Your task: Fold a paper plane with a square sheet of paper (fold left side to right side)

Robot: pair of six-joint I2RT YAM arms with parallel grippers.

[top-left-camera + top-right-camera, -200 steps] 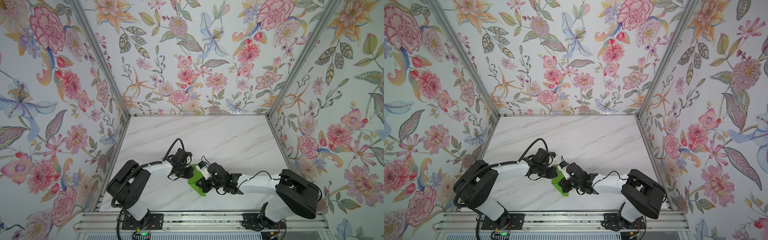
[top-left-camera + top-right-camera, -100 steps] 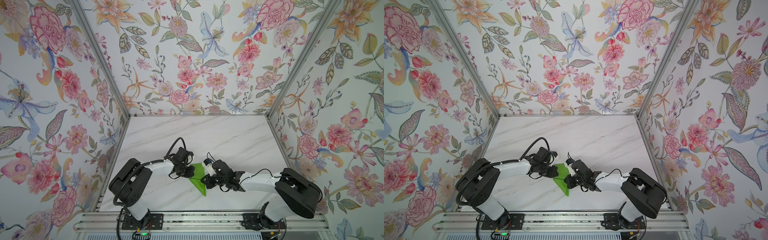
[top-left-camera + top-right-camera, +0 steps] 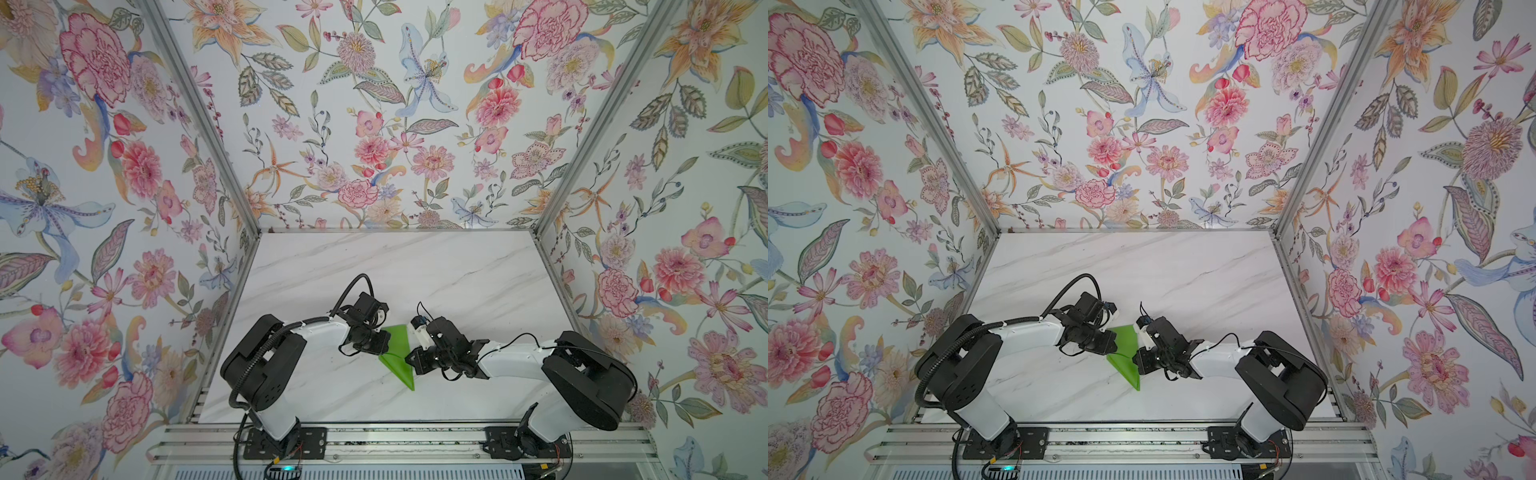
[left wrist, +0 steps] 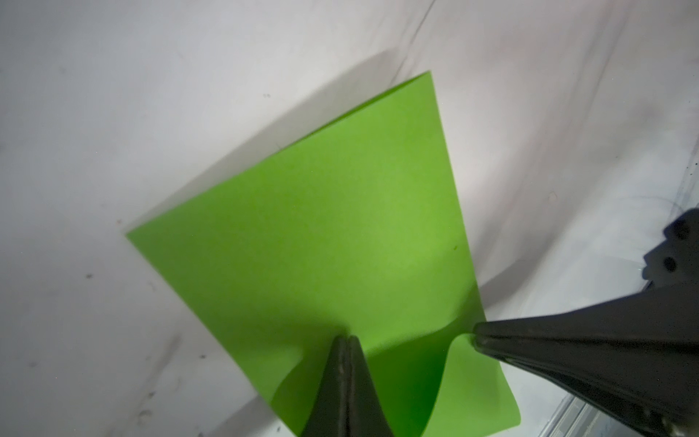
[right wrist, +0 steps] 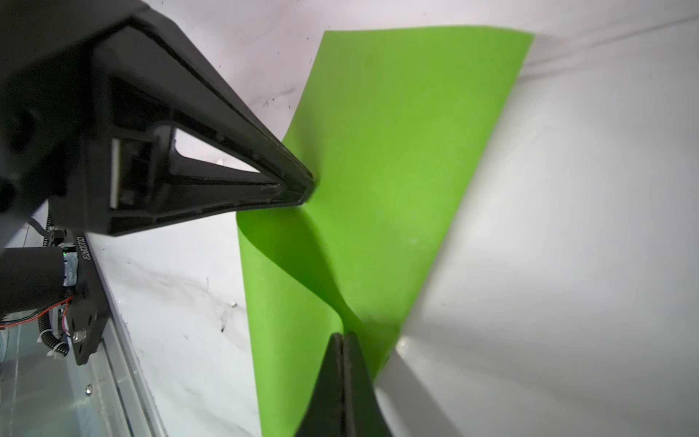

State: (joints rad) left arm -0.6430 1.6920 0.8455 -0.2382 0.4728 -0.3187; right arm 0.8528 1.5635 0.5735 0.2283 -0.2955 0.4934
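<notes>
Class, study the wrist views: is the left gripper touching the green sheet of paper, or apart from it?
Touching. In the left wrist view the left gripper has its shut jaws pressed down on the square sheet of paper.

far tabletop (image 3: 395, 266) free, left tool (image 4: 348, 340), right tool (image 5: 343, 336), green sheet (image 3: 401, 365) blocking mid-front

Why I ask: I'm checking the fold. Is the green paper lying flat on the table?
No, the paper curls up between the left hand pressing it down and the right hand pinching it.
</notes>
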